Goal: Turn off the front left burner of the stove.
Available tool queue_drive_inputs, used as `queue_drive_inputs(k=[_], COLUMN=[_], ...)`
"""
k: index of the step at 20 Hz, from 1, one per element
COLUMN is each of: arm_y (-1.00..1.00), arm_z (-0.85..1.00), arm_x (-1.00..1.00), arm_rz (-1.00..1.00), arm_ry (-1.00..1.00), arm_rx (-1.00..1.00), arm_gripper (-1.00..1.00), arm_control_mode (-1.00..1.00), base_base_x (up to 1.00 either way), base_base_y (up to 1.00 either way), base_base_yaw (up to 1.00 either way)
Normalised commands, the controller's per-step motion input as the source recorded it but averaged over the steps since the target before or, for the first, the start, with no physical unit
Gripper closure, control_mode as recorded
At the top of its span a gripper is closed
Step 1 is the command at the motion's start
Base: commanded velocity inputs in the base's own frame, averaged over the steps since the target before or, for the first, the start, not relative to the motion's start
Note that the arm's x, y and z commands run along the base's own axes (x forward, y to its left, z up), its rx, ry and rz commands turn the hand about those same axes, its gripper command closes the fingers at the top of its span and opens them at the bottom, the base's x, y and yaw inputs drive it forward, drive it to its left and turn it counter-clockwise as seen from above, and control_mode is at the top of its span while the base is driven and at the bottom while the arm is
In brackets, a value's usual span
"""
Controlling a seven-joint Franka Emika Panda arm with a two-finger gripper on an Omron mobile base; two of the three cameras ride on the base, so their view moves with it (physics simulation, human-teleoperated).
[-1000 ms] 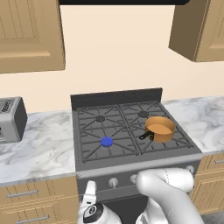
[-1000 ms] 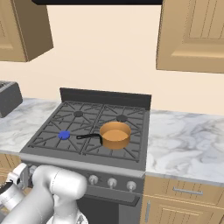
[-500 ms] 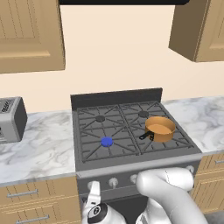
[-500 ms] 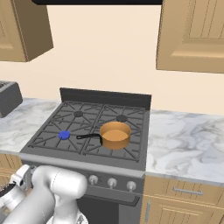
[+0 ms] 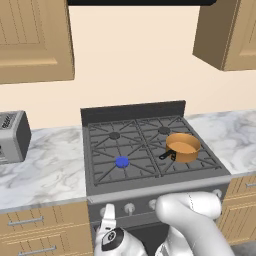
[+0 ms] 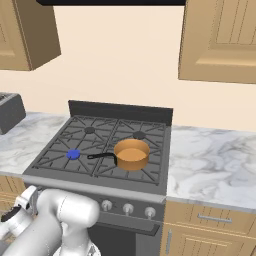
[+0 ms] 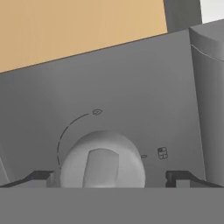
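Facing a silver knob point(image 7: 102, 161), gripper point(image 7: 109, 178) wide apart, arm low

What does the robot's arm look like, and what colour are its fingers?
The arm is smooth, glossy white and rounded like fat tubes, with darker joints. Its hand ends in two small dark grey finger tips, flat and blocky. No cables show, but there is a round black marking near the wrist.

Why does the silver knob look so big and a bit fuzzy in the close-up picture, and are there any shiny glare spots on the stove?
In the hand view the knob sits very near the camera, between the open gripper tips, so it looms large with soft edges. In the left base view the stove is evenly lit, without glare; the front left burner shows flat bright blue. The right base view looks equally flat, shadows faint.
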Motion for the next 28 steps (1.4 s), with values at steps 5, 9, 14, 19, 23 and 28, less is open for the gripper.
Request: queue_drive_inputs(k=[5,9,14,19,23,28], arm_y=[0.01,0.08,0.02,0.2,0.04,0.0], arm_z=[0.0,0.0,0.0,0.0,-0.02,-0.01], arm_x=[0.07,0.0,0.0,0.0,0.0,0.04], arm_rz=[0.04,0.03,0.01,0.0,0.0,0.0], arm_ry=[0.0,0.0,0.0,0.0,-0.02,-0.1], arm_rx=[0.01,0.02,0.03,0.02,0.18,0.23], arm_gripper=[-1.0,-1.0,-1.0,1.0,1.0,1.0], arm_control_mode=[-1.0,-1.0,-1.0,-1.0,-1.0,-1.0], base_base_x=[0.0,0.0,0.0,0.0,0.0,0.0], base_base_y=[0.0,0.0,0.0,0.0,0.0,0.0], base_base_yaw=[0.0,0.0,0.0,0.0,0.0,0.0])
